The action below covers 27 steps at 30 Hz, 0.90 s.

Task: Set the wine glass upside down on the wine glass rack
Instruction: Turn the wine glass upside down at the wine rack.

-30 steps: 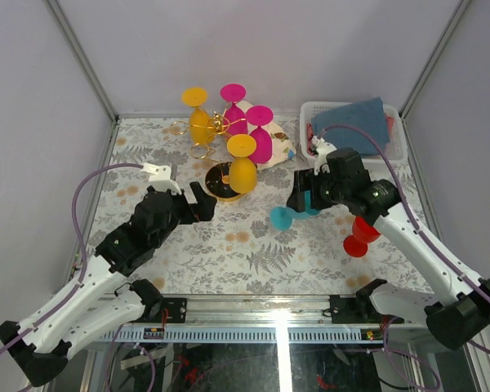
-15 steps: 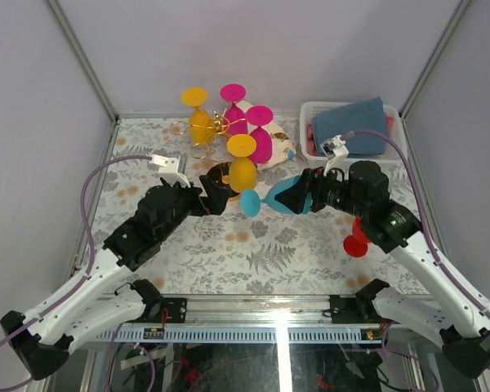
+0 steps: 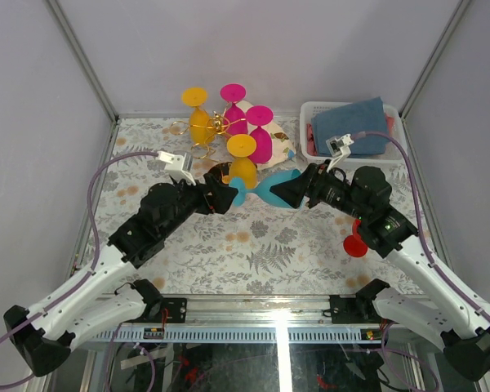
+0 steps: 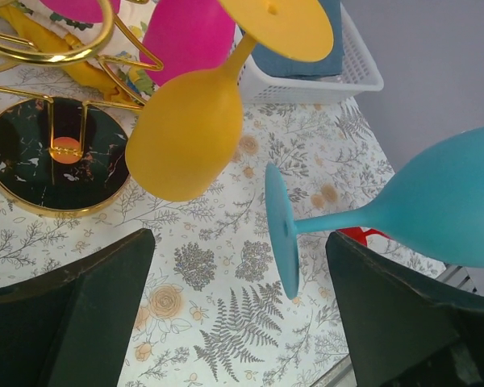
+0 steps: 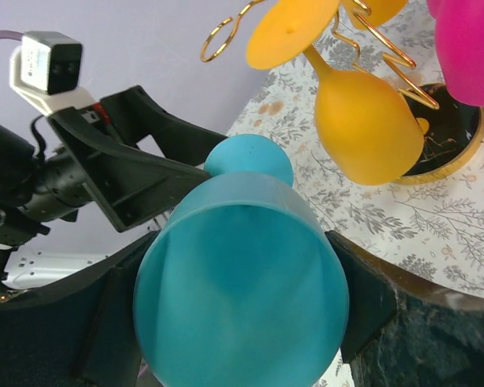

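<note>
Two arms have met over the middle of the table (image 3: 253, 255): my right pincer (image 3: 299, 189), pinching the teal wine glass (image 3: 271, 187) by its bowl, has brought its foot between the spread jaws of my left pincer (image 3: 226, 196). I expect a handover, just beside the wine glass rack (image 4: 32, 161).

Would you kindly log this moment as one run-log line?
phase: handover | right gripper: holds teal wine glass by bowl | left gripper: open, straddling its foot | wine glass rack: not reached
</note>
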Motion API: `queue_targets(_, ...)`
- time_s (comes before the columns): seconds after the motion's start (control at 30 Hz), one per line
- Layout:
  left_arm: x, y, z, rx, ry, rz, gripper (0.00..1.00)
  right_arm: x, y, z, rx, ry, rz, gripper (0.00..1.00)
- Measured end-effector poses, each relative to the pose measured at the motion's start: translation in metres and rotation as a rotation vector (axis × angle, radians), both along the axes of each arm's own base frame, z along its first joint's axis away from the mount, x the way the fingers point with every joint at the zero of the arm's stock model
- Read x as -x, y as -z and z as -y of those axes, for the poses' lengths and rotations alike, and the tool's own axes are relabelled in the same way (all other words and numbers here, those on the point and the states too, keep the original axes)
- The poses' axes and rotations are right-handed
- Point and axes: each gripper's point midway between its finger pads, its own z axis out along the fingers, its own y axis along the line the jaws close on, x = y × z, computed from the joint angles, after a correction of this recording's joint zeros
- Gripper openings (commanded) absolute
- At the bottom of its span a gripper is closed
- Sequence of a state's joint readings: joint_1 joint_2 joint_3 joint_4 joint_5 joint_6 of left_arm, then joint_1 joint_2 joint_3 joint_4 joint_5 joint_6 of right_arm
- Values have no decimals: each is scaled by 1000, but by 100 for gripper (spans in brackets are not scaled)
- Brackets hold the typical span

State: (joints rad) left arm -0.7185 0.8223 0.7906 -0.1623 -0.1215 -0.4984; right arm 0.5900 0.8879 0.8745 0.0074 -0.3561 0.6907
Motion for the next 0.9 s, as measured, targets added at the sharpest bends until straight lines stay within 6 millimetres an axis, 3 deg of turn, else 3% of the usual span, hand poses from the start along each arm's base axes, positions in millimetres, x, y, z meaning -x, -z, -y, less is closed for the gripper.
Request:
queue_targets(0.17, -2, 9, 6, -15, 15, -24, 81, -3, -9, -4, -39, -3, 15, 73)
queue_targets(0.37, -4, 16, 9, -28, 22, -41, 76, -6, -7, -4, -37, 7, 8, 73)
queue_targets(0.9, -5, 20, 14, -41, 38, -44, 34, -10, -1, -5, -61, 21, 0, 73)
